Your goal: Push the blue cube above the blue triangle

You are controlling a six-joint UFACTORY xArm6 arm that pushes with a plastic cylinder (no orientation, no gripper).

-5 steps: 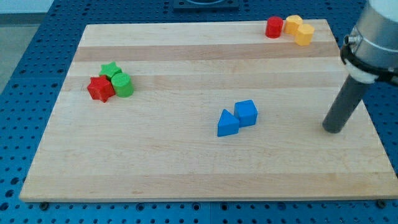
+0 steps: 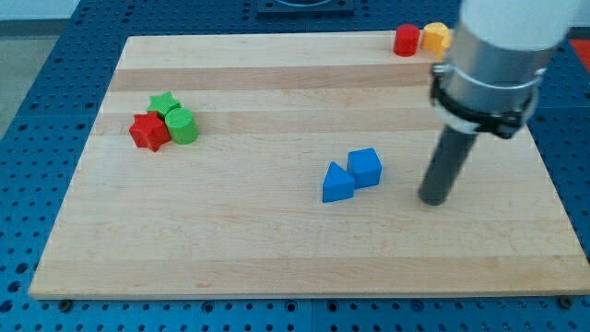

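Blue cube (image 2: 365,168) touches blue triangle (image 2: 337,183), at its upper right.

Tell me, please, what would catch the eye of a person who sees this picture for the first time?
First the big arm at the view's right, its dark rod coming down so that my tip rests on the wooden board, apart from the blocks. Just to its left, near the middle, the blue cube touches the blue triangle. A red star and two green blocks cluster at the view's left.
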